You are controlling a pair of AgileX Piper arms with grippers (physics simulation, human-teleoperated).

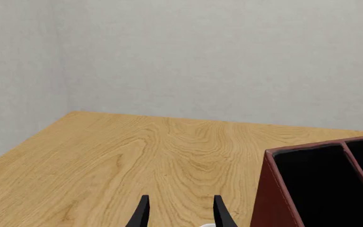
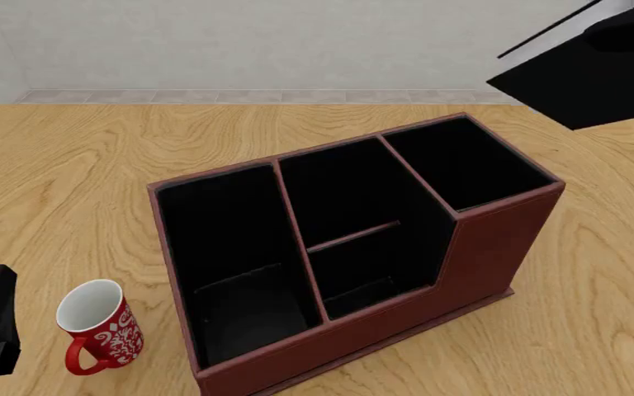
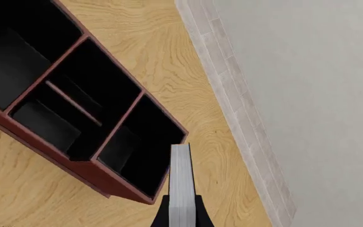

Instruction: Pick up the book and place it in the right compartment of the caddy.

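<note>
1 flat black book | R gripper clamps | leathery caddy below

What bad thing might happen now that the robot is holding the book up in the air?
The book is pinched only by its edge in the right gripper, so it might slip or tilt. The right compartment is narrow, so the book could catch on the caddy wall and not drop in.
</note>
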